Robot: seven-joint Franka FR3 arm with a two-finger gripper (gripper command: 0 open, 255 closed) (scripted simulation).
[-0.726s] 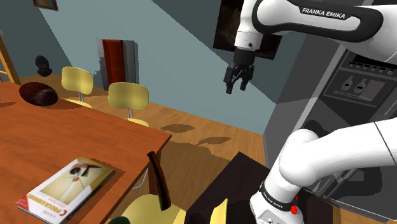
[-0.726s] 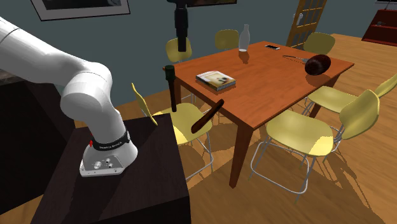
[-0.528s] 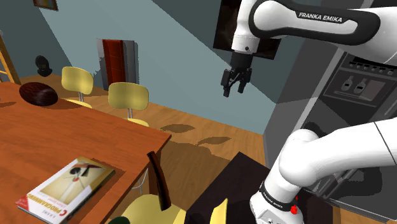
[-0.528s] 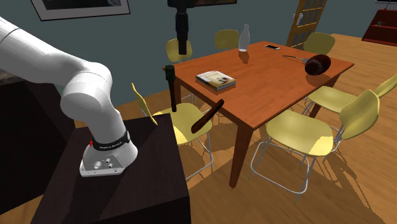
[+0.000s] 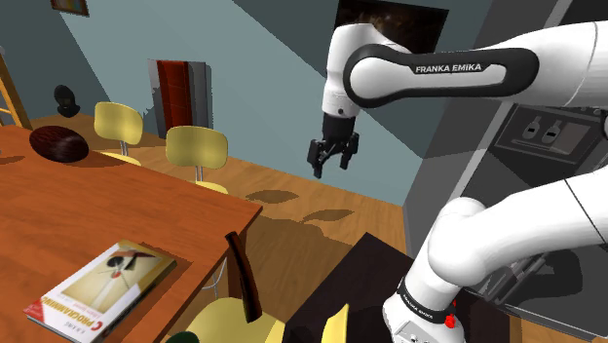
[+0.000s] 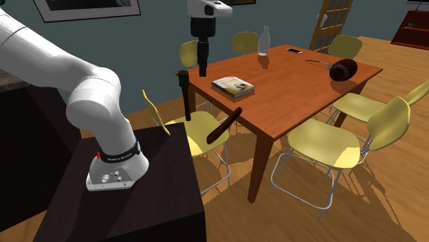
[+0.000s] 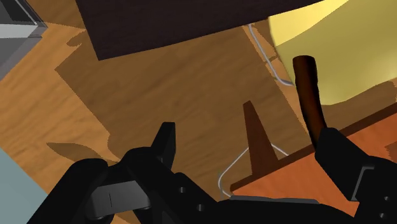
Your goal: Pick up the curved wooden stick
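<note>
The curved stick [image 5: 245,280] is dark brown and leans against the near corner of the wooden table [image 5: 146,209], over a yellow chair seat [image 6: 204,129]. The second exterior view has the stick [image 6: 225,124] slanting at the table's edge. My black gripper [image 5: 328,162] hangs open in the air, well above the stick and off to the shoulder view's right. In the second exterior view the gripper [image 6: 203,69] sits over the table's near corner. In the wrist view the gripper [image 7: 251,147] has its fingers far apart, and the stick [image 7: 309,94] lies far below, beside one finger.
A book [image 5: 102,283] lies on the table near the corner. A dark rounded object [image 5: 58,144] and a bottle [image 6: 262,40] stand farther along it. Yellow chairs [image 6: 323,144] ring the table. A dark upright post [image 6: 183,86] rises beside the near chair. My black stand [image 6: 144,206] is close by.
The arm has swung the gripper down and to the shoulder view's left, nearer the table corner. The fingers stay open. The stick has not moved.
</note>
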